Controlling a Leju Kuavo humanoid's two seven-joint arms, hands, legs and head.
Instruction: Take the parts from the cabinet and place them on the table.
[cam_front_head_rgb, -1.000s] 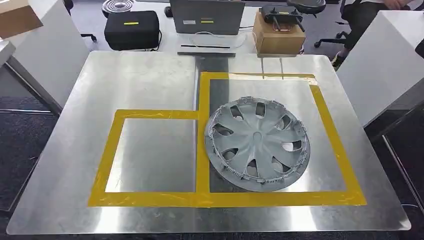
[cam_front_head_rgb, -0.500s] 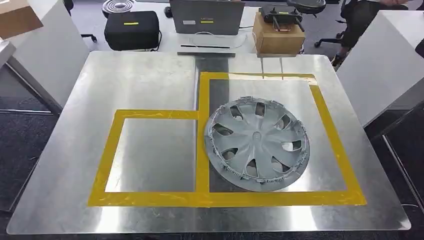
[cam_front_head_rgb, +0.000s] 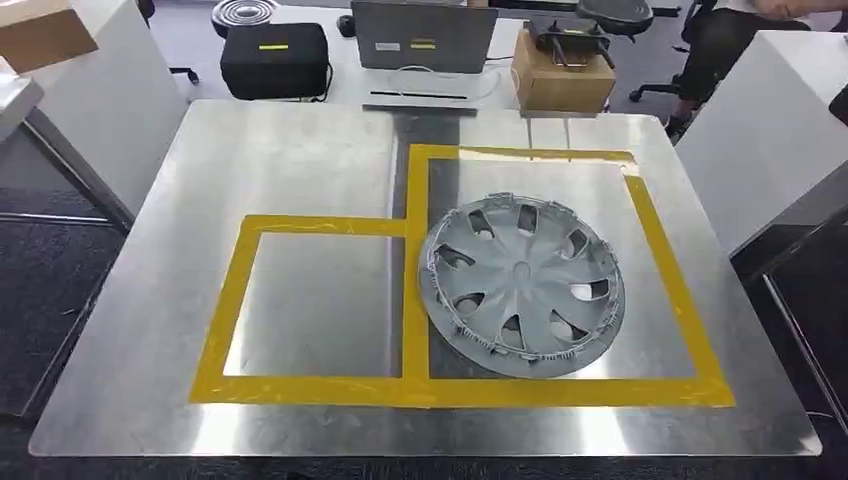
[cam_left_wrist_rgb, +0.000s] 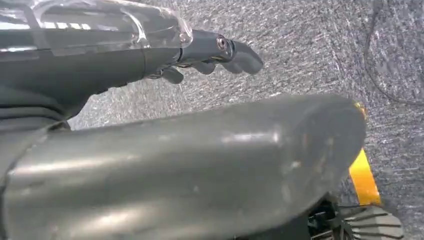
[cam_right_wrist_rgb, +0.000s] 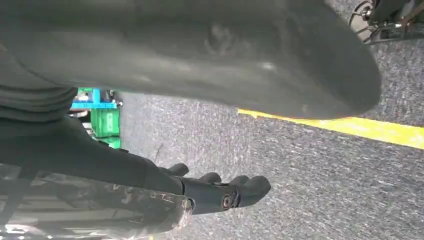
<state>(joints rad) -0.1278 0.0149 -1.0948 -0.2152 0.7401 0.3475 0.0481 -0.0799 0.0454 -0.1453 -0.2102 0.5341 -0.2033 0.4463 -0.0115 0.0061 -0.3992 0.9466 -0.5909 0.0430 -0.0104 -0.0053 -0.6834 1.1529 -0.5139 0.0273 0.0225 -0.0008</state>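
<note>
A grey plastic wheel cover (cam_front_head_rgb: 522, 290) lies flat on the steel table (cam_front_head_rgb: 300, 150), inside the right, larger field of a yellow tape outline (cam_front_head_rgb: 415, 300). A smaller taped rectangle (cam_front_head_rgb: 315, 305) adjoins it on the left. My left hand (cam_left_wrist_rgb: 200, 50) hangs beside my body over grey carpet, its dark fingers (cam_left_wrist_rgb: 240, 55) stretched out and holding nothing. My right hand (cam_right_wrist_rgb: 210, 192) also hangs over the carpet, with its fingers (cam_right_wrist_rgb: 245, 187) extended and nothing in them.
Behind the table stand a black case (cam_front_head_rgb: 274, 60), a laptop (cam_front_head_rgb: 423, 37) and a cardboard box (cam_front_head_rgb: 563, 82). White panels flank the table at the left (cam_front_head_rgb: 90, 100) and right (cam_front_head_rgb: 780, 130). A person (cam_front_head_rgb: 730, 30) sits at the far right. A yellow floor line (cam_right_wrist_rgb: 370, 129) crosses the carpet.
The whole head picture has shifted slightly, so the camera has moved. The wheel cover stays in the same place within the tape.
</note>
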